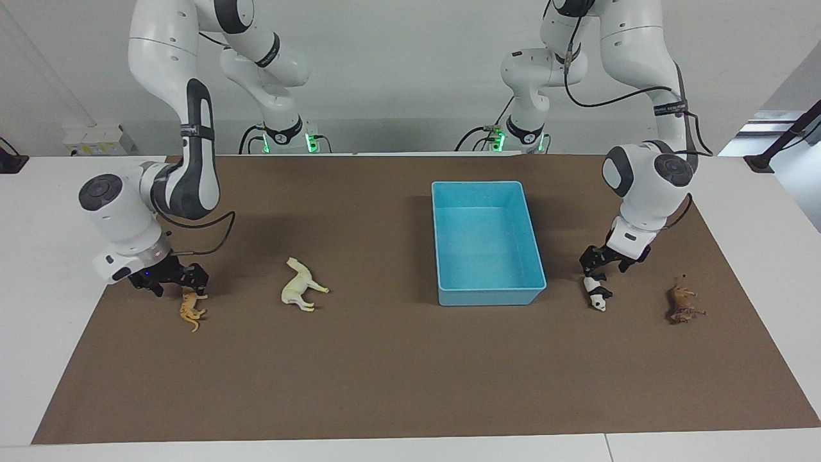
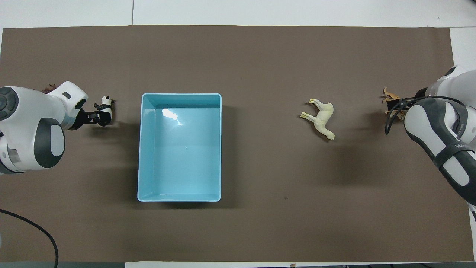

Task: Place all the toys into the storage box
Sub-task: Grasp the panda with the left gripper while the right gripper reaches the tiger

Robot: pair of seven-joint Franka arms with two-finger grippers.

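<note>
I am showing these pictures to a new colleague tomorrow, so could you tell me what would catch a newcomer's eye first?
The rectangular light-blue plastic storage box stands empty on the brown mat, toward the left arm's end. Both arms are down at once: the left hand at the small black-and-white plastic panda, the right hand at the orange striped plastic tiger. A cream-white plastic horse lies untouched between tiger and box.

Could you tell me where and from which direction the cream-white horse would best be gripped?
Probably across the trunk, from straight above. The horse lies flat on its side on the mat, legs splayed sideways and neck sticking out, so the body between the legs and the back is the thickest, plainest part for fingers to close on.
</note>
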